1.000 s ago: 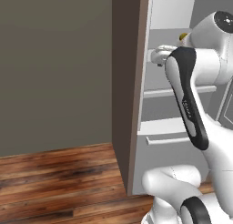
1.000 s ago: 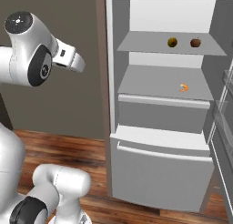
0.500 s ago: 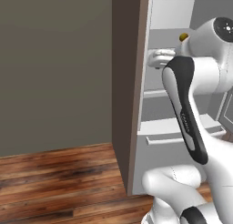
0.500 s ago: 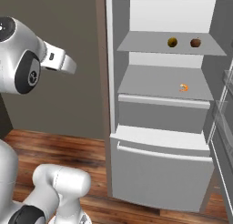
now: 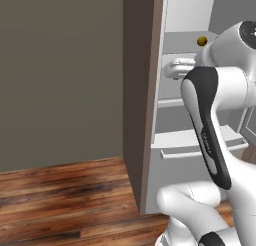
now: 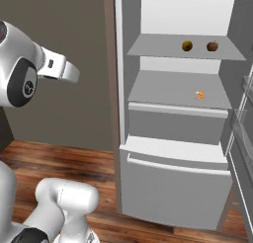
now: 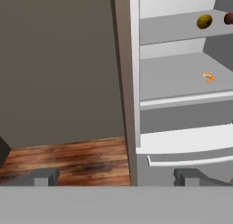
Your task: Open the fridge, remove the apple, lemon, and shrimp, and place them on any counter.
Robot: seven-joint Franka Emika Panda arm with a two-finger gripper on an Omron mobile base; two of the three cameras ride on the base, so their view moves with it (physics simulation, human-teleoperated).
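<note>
Fridge (image 6: 173, 187) open, white inside on show. Lemon (image 6: 187, 46) and apple (image 6: 212, 46) side by side on upper shelf, apart, lemon to the left. Shrimp (image 6: 199, 95) alone on shelf below, toward right. Lower drawer (image 6: 170, 185) shut. Gripper (image 7: 116, 176) spread wide, nothing btwn fingertips (image 7: 43, 177), out in front of fridge's left edge, well short of shelves. In hand view: lemon (image 7: 204, 21), apple (image 7: 228, 18) at top right, shrimp (image 7: 208, 77) beneath. Wood floor (image 5: 65, 200) to left, grey wall (image 5: 55, 70) behind.

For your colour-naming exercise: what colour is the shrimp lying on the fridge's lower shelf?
Orange; the shrimp shows best in the hand view.
</note>
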